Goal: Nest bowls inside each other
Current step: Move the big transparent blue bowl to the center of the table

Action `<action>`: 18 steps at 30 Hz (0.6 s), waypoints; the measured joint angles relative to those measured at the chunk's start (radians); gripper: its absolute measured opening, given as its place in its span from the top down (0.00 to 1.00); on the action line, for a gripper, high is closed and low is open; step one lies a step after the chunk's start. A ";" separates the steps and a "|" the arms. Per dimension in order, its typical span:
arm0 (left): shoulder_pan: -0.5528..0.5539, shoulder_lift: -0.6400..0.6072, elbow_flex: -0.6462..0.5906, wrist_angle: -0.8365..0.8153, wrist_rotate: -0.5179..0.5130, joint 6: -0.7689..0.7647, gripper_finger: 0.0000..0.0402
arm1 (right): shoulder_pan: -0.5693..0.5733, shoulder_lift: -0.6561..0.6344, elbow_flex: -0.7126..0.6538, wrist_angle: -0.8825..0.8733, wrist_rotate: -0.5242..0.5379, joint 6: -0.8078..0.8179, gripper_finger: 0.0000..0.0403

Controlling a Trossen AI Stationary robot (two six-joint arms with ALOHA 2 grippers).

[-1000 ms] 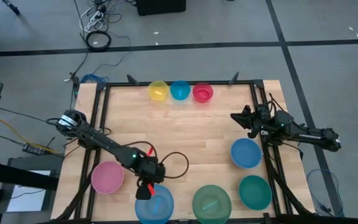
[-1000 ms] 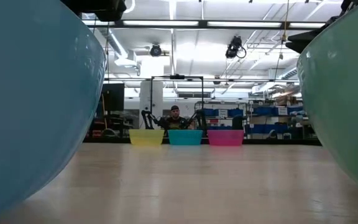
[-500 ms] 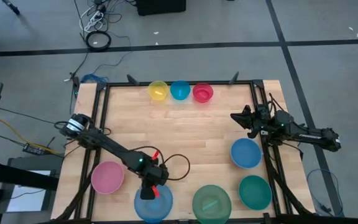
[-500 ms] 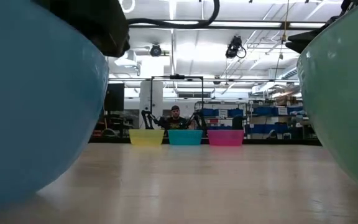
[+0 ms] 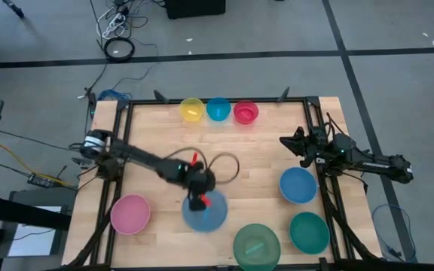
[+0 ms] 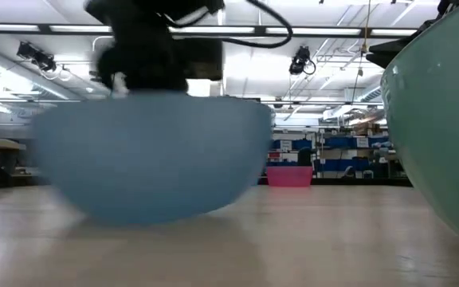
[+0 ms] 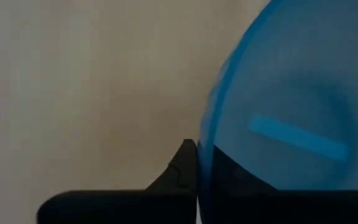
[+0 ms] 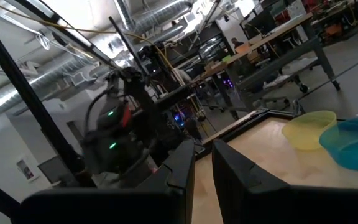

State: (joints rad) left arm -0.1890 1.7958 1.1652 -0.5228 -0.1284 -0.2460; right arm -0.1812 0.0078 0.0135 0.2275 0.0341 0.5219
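1 light blue bowl (image 5: 206, 212) upright, rim-clamped by left pincer (image 5: 197, 199).

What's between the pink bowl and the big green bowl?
In the high view, the light blue bowl sits between the pink bowl and green bowl, with the left claw shut on its rim.

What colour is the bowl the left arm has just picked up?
Light blue: the large round plastic bowl in the left gripper, clearest in the high view.

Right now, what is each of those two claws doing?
Left gripper: shut on the rim of the light blue bowl.
Right gripper: holding nothing, idle at the table's right edge.
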 joint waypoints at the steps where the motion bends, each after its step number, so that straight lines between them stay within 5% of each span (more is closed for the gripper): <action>1: 0.033 0.000 0.000 0.017 -0.022 0.010 0.98 | 0.000 0.000 0.000 -0.001 -0.001 0.001 0.88; 10: 0.272 0.001 -0.001 0.091 -0.064 0.081 0.98 | 0.002 0.000 0.000 0.001 -0.045 0.064 0.88; 18: 0.376 0.003 -0.004 0.146 -0.032 0.116 0.98 | 0.002 0.000 0.000 -0.007 -0.095 0.105 0.88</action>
State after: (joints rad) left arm 0.1874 1.7983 1.1614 -0.3771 -0.1608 -0.1304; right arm -0.1787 0.0078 0.0132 0.2210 -0.0606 0.6268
